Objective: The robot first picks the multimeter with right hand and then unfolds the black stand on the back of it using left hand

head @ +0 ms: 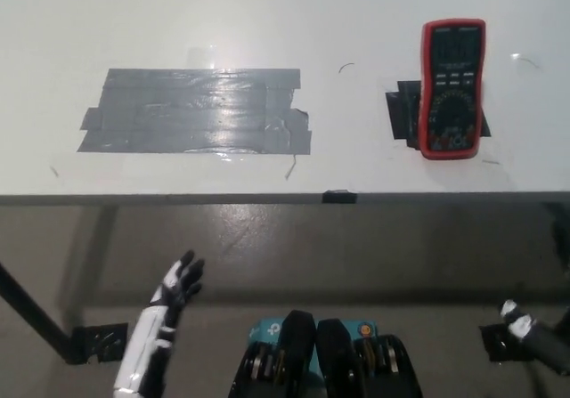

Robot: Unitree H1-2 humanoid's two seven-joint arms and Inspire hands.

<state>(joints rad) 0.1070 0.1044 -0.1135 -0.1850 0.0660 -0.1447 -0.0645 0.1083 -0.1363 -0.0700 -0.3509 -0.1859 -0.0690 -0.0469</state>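
The red multimeter (452,88) is lying face up on the worktop (267,24), far right. It looks rigid, with rubbery sides giving good hold. The left robot hand (181,282) is waiting low, fingers spread, holding nothing; the right robot hand (525,328) I cannot tell.

A red-cased multimeter (452,88) lies flat, face up, display end pointing away, far beyond the right robot hand (525,328), untouched

The table (374,6) top looks smooth and white, faintly glossy. The grey tape (198,111) patch on it is wrinkled and shiny, catching the light. The multimeter (452,88) has a red rubbery-looking shell around a dark matt face, lying on matt black tape (403,113).
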